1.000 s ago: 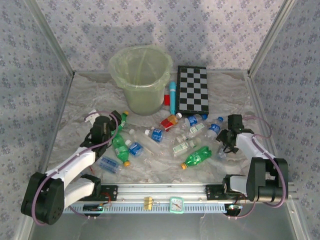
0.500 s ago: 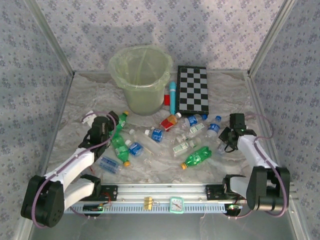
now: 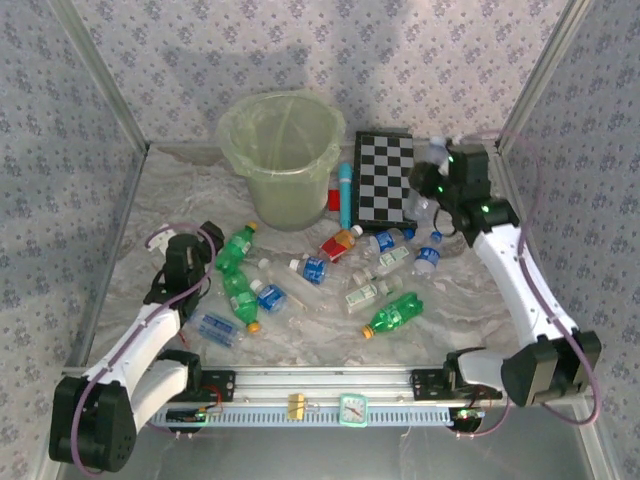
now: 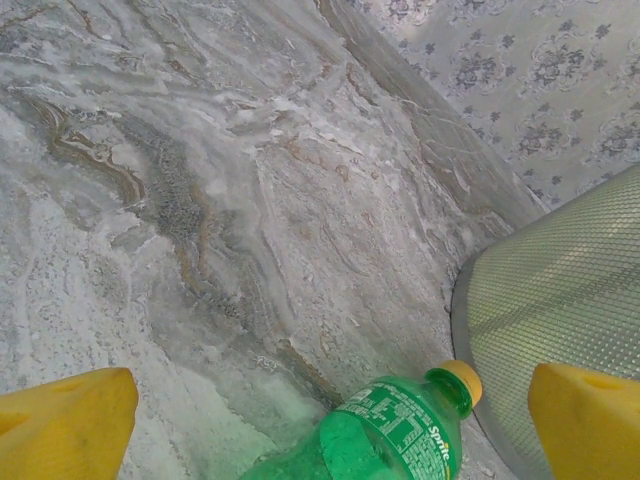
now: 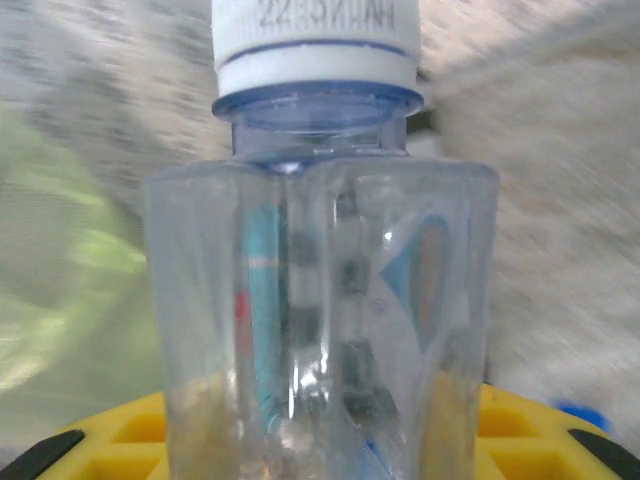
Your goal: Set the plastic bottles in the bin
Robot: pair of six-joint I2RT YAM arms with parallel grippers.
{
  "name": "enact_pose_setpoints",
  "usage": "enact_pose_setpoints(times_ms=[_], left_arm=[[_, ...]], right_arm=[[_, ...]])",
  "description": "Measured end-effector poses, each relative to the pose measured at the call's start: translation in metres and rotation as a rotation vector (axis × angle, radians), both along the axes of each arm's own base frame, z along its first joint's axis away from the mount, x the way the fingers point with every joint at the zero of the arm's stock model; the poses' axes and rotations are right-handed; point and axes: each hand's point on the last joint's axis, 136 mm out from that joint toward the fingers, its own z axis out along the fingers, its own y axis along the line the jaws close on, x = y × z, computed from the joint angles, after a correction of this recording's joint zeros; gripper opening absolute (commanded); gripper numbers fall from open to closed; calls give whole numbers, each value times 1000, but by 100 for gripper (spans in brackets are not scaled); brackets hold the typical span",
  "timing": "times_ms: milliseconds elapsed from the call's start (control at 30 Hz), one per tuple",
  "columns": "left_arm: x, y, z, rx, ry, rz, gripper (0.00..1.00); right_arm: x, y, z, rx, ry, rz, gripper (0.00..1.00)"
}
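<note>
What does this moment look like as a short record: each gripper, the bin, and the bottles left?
Left gripper: open, low over the table, facing a green bottle near the bin
Right gripper: shut on a clear bottle, held up near the checkerboard
Bin: upright, no bottle seen inside
Loose bottles: many, lying mid-table

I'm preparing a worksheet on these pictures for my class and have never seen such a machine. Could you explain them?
Two robot arms are bolted at the near edge of a table. The wide picture comes from a camera above and behind them; the two close-ups come from cameras on their wrists. Small plastic bottles lie scattered on its marbled top, near a pale-green bin and a checkerboard. The right gripper is shut on a clear bottle, raised by the checkerboard. The left gripper is open close to a green bottle, holding nothing.
</note>
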Motion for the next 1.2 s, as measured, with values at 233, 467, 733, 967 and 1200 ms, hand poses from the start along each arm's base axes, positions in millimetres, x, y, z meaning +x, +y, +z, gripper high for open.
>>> enact_pose_setpoints(times_ms=[233, 467, 733, 967, 1200], left_arm=[[-14, 10, -3, -3, 6, 7, 100], [-30, 14, 4, 19, 2, -17, 100], [-50, 17, -3, 37, 11, -37, 100], [-59, 19, -8, 46, 25, -43, 100], [-61, 19, -10, 60, 39, -51, 100]], right_arm=[[37, 111, 91, 37, -217, 272, 39], [71, 217, 119, 51, -303, 482, 40], [96, 298, 71, -36, -255, 603, 42], [108, 313, 4, -115, -137, 611, 46], [116, 314, -15, -124, -106, 601, 94]])
